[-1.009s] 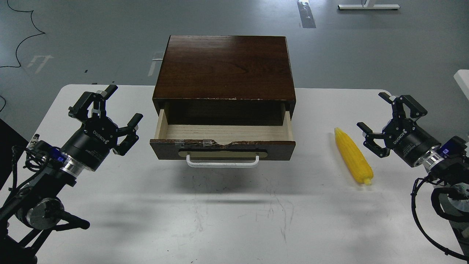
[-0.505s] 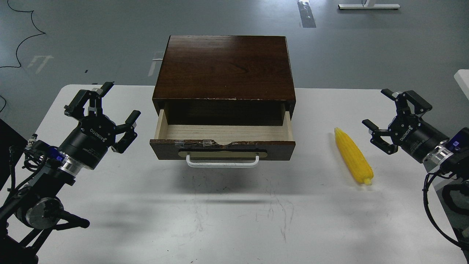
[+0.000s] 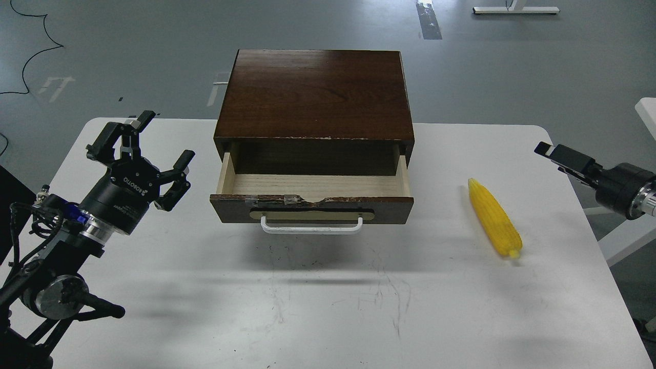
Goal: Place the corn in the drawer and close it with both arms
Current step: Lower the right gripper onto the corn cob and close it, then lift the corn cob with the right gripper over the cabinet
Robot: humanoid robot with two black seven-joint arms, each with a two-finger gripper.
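The yellow corn (image 3: 494, 218) lies on the white table (image 3: 328, 297), to the right of the drawer and pointing away from me. The drawer (image 3: 311, 206) is pulled open, its pale wood inside bare, with its white handle (image 3: 311, 228) facing me. My left gripper (image 3: 141, 151) is open and empty, held above the table left of the drawer. My right gripper (image 3: 562, 156) is at the table's far right edge, to the right of the corn and apart from it. It is seen side-on, so its fingers cannot be told apart.
The drawer sits in a dark brown wooden cabinet (image 3: 315, 92) at the back middle of the table. The grey floor lies beyond the table, with a white piece of furniture (image 3: 647, 110) at the right edge.
My right gripper has pulled back to the right, away from the corn, and turned side-on. My left gripper has barely moved. The corn and drawer have not moved.
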